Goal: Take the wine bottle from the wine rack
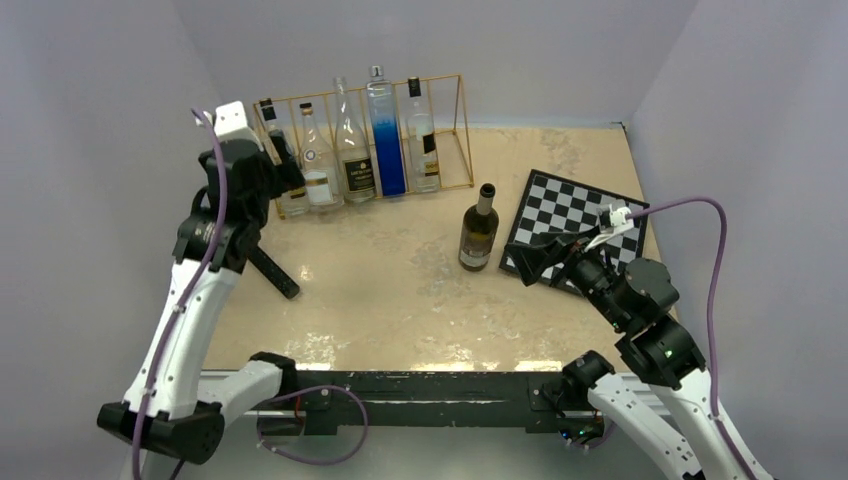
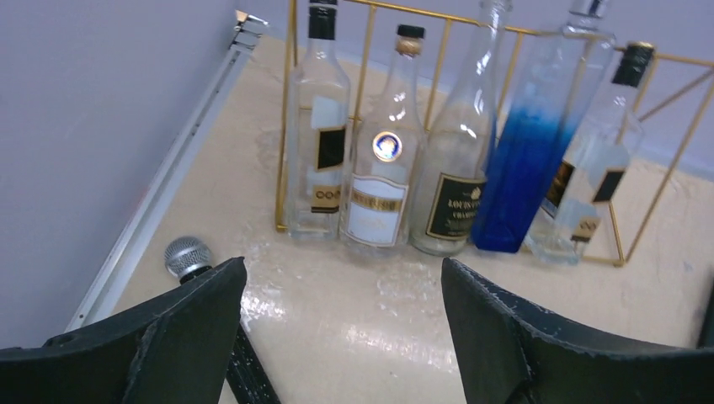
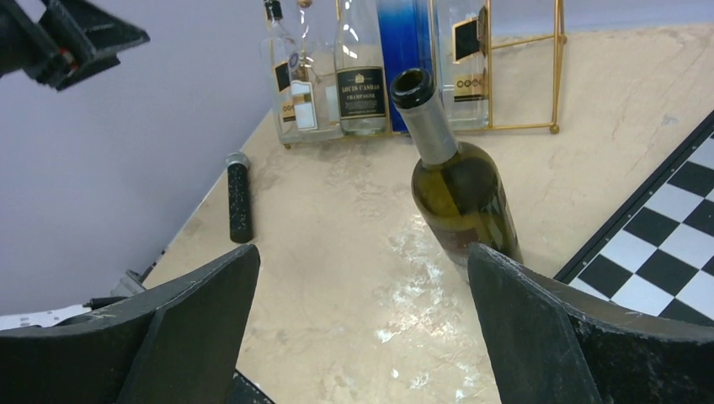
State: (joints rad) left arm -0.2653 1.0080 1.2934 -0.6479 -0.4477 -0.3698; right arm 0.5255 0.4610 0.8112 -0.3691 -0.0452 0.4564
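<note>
The dark green wine bottle (image 1: 479, 230) stands upright and uncorked on the table, in front of the right end of the gold wire wine rack (image 1: 466, 130) and clear of it. My right gripper (image 1: 530, 260) is just right of the bottle, open, with nothing between its fingers. In the right wrist view the bottle (image 3: 461, 198) rises just beyond the right finger (image 3: 539, 320), apart from it, and the right gripper (image 3: 362, 252) frames bare table. My left gripper (image 1: 288, 170) hovers at the rack's left end, open and empty. The left gripper (image 2: 343, 265) faces the rack (image 2: 285, 126).
Several clear glass bottles and one blue bottle (image 1: 385, 140) stand in the rack. A black microphone (image 1: 272, 272) lies on the table under the left arm. A checkerboard (image 1: 575, 215) lies at the right, beside the right gripper. Walls close off the table on three sides.
</note>
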